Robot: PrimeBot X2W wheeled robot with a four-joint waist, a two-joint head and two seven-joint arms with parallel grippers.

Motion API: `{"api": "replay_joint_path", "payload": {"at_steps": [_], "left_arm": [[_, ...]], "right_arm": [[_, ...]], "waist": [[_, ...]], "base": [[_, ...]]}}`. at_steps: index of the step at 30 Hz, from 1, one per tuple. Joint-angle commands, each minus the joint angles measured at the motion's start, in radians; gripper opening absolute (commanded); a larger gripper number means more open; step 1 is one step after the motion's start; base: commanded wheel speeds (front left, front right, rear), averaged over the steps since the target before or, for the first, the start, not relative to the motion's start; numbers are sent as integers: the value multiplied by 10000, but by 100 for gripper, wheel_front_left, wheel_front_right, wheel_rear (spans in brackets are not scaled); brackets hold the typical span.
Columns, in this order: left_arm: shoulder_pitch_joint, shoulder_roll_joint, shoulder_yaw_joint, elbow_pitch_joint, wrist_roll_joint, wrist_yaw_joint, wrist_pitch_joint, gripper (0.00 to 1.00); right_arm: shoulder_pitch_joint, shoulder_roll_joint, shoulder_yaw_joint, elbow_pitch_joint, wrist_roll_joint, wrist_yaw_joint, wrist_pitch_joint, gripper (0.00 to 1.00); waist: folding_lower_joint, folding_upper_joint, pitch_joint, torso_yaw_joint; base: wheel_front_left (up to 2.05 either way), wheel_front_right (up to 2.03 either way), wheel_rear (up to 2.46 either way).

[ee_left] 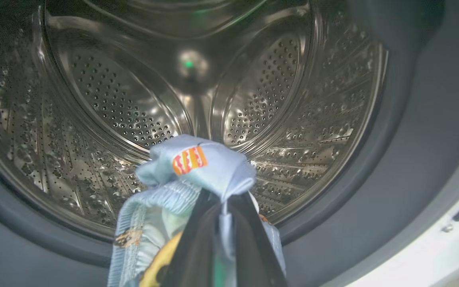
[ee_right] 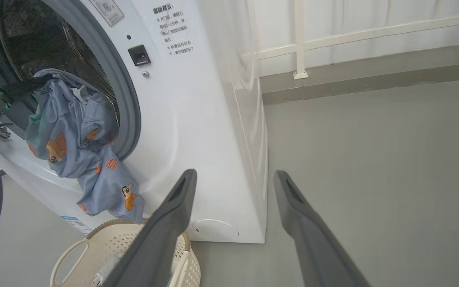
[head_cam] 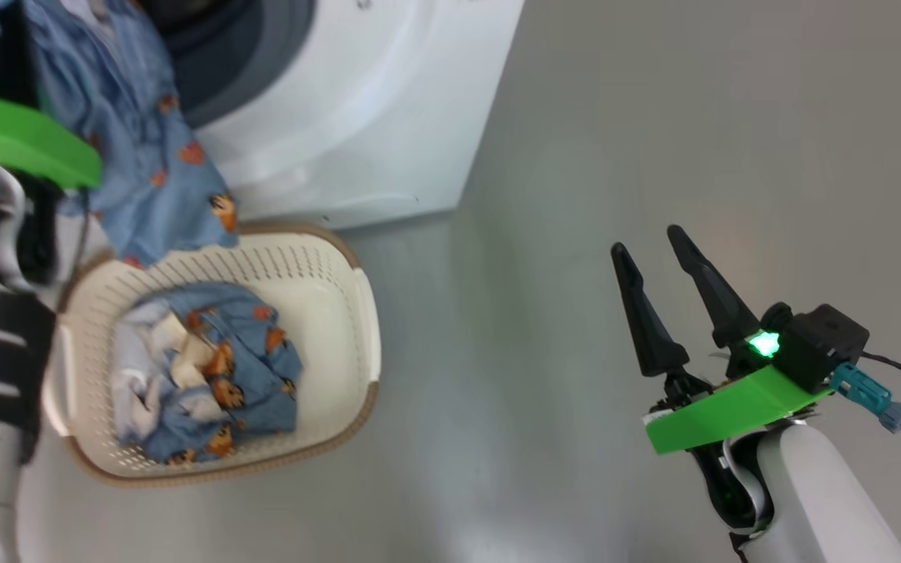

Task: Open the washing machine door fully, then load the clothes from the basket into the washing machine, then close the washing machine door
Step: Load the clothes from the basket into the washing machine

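Inspecting the loading step, we found the left gripper (ee_left: 221,201) clamped tight on a bunched fold of one garment (ee_left: 197,163), held at the mouth of the drum (ee_left: 126,99). Most of that garment hung outside. It draped down over the gasket (ee_right: 128,103) and the front of the machine (head_cam: 372,102). Its lowest end came down to the basket (head_cam: 364,313); whether it touched the rim we could not tell. The remaining clothes (head_cam: 208,367) lay crumpled in the basket, which sat on the floor (head_cam: 576,156) just beside the machine. The right gripper (head_cam: 647,240) stood spread wide and empty over bare floor, well apart from the work.

We judged the fabric light, thin and wholly limp. It would hold no shape, would trail behind the grip, and might drag on the gasket lip. It seemed neither fragile nor notably slippery, though a pinch on a single layer could slide free. The hold on gathered cloth by the ribbed band (ee_left: 165,199) looked sound. For the basket pile, we advised taking the highest ridge at mid-heap, several layers together, rather than a loose edge.
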Motion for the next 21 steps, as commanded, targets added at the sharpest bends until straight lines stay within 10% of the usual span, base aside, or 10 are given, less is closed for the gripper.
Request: {"api": "replay_joint_path", "payload": {"at_steps": [1, 14, 21], "left_arm": [[-576, 603, 342, 79, 175, -40, -61, 0], [-2678, 1280, 389, 1154, 913, -100, -62, 0], [-3539, 1290, 1247, -423, 1816, 324, -62, 0]], "right_arm": [[-98, 130, 277, -261, -90, 16, -48, 100], [-163, 545, 501, -305, -10, 16, -48, 100], [-201, 614, 605, -318, -21, 16, -48, 100]], "waist": [[1, -1, 1339, -804], [1, -1, 2666, -1691], [1, -1, 2847, -1783]], "base": [[0, 0, 0], [0, 0, 0], [0, 0, 0]]}}
